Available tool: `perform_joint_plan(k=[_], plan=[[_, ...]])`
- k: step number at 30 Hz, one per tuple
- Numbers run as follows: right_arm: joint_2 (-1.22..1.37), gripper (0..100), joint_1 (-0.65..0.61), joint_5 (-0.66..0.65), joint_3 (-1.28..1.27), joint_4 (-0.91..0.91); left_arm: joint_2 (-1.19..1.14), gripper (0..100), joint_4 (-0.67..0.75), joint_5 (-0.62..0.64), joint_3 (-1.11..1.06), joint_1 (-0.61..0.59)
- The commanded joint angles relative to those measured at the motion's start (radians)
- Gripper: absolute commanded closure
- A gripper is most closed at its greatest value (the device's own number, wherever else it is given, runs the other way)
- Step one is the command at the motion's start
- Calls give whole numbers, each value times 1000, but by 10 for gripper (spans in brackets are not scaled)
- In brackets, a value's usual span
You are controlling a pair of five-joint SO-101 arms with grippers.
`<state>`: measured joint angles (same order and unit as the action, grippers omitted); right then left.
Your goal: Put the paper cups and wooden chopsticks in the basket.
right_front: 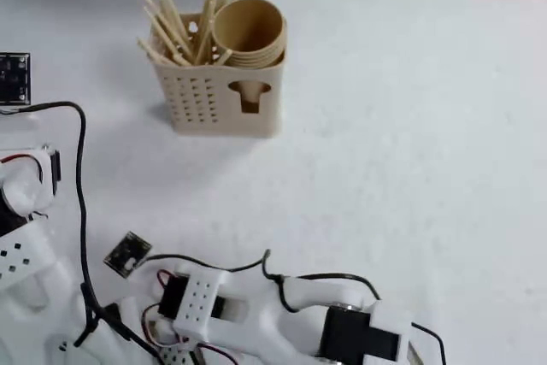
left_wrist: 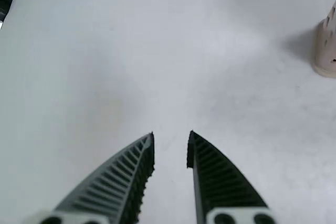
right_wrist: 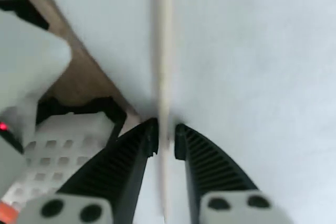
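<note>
Right end effector [right_wrist: 165,125] clamps one chopstick [right_wrist: 164,51]; left end effector [left_wrist: 171,135] gapes empty; one basket [right_front: 203,102] holds cups [right_front: 249,36].

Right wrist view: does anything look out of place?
Yes: one wooden chopstick is outside the basket. It appears clamped in the right pincer, pointing away over the table. Nothing looks spilled or broken.

No text, label or number can be read on the basket [right_front: 218,100] or table [right_front: 410,126].
</note>
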<state>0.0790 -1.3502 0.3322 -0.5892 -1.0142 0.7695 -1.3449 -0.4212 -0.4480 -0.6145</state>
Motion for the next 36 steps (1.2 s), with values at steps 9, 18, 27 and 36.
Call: perform_joint_plan(k=[9, 18, 27, 36], plan=[[-61, 981, 128, -71, 41, -91, 4, 880, 28, 5, 44, -2], [-360, 981, 255, -141, 40, -240, 4, 880, 28, 5, 44, -2], [-638, 981, 412, -209, 44, -269, 4, 880, 28, 9, 37, 2], [-768, 981, 521, -238, 253, -269, 5, 882, -20, 12, 29, 145]])
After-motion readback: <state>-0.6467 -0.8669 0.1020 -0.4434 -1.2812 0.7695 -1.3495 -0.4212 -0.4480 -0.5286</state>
